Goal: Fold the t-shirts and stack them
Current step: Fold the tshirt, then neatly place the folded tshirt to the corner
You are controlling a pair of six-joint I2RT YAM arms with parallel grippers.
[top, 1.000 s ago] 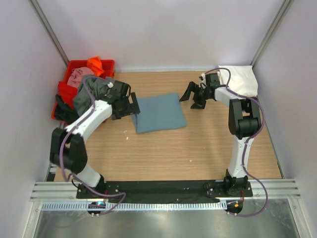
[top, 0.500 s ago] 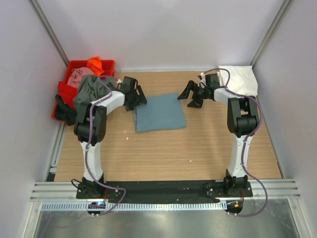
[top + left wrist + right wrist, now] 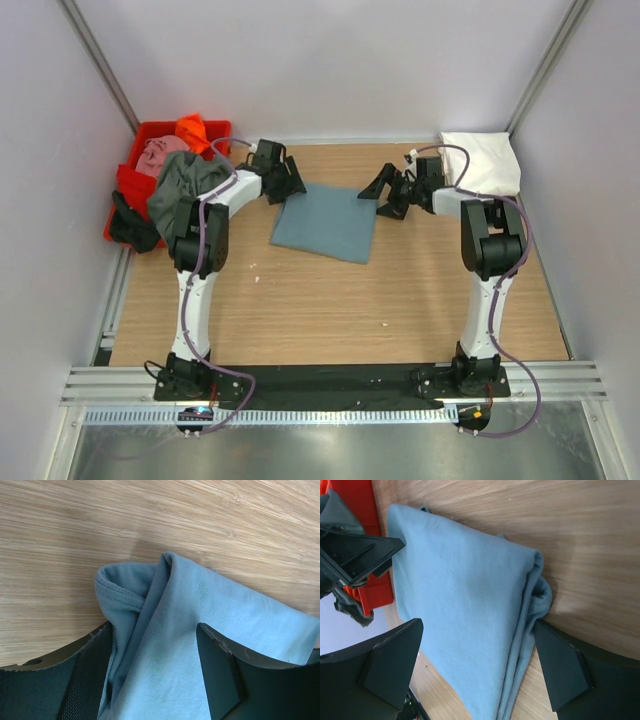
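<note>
Top-down view gives the layout: one folded teal-blue t-shirt (image 3: 325, 222) lies flat in the middle of the wooden counter (image 3: 330, 300), turned a bit askew, with an arm reaching in at each far corner. The left hand (image 3: 288, 185) is at its far-left corner and the right hand (image 3: 385, 195) is just beside the far-right one. From up there you can't really read either hand, they're just dark blobs.

The wrist cams fill that in. On the left wrist cam, the left hand's fingers (image 3: 85, 675) sit partway apart with the shirt's corner bunched up between them (you can see the stitched hem curling over). The cloth touches the inner side of one finger, but I can't see it being pinched. The right wrist cam shows the right hand spread wide, holding nothing, with the folded edge and its stacked layers lying between the two fingers (image 3: 390, 665). It also catches the left hand across the shirt.

What only the overhead shows is a white t-shirt (image 3: 482, 165) folded in the far-right corner, behind the right arm. It also shows the red tub (image 3: 150, 135) at the far left, with a pink shirt (image 3: 160, 152) and an orange shirt (image 3: 192, 128) inside and a grey-green shirt (image 3: 185, 185) draped over its rim.
</note>
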